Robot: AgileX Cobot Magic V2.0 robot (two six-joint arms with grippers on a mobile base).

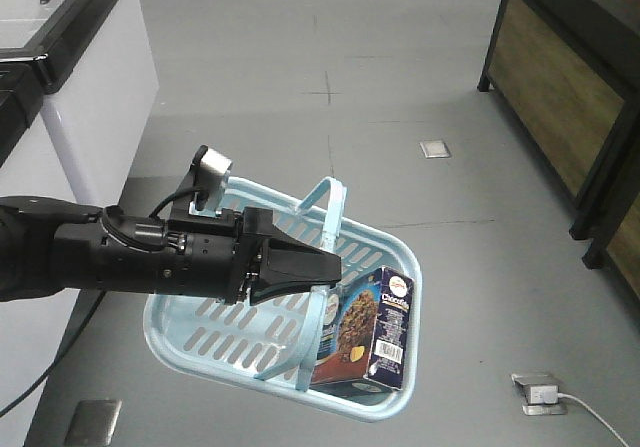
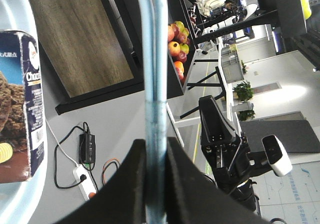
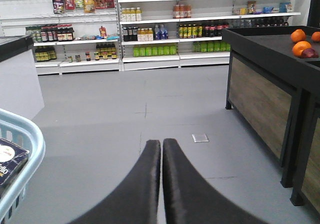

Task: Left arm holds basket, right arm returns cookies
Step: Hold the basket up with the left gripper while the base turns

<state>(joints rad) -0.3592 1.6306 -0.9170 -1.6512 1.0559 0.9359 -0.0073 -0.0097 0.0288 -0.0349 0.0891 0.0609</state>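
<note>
The light blue basket (image 1: pixel 200 332) hangs above the grey floor. My left gripper (image 1: pixel 335 267) is shut on one of its thin handles (image 1: pixel 318 317); the other handle (image 1: pixel 335 207) stands up behind. In the left wrist view the jaws (image 2: pixel 155 143) pinch the blue handle (image 2: pixel 154 58). The navy cookie box (image 1: pixel 375 332) stands tilted in the basket's right end, and also shows in the left wrist view (image 2: pixel 17 103). My right gripper (image 3: pixel 161 143) is shut and empty over the floor, right of the basket rim (image 3: pixel 27 131). The right arm (image 2: pixel 222 149) shows apart from the basket.
Black display stands with wood panels (image 1: pixel 560 77) line the right side, one bearing oranges (image 3: pixel 300 46). A white counter (image 1: pixel 95 97) stands at the left. A power strip with cable (image 1: pixel 540 392) lies on the floor. Stocked shelves (image 3: pixel 150 28) fill the back wall.
</note>
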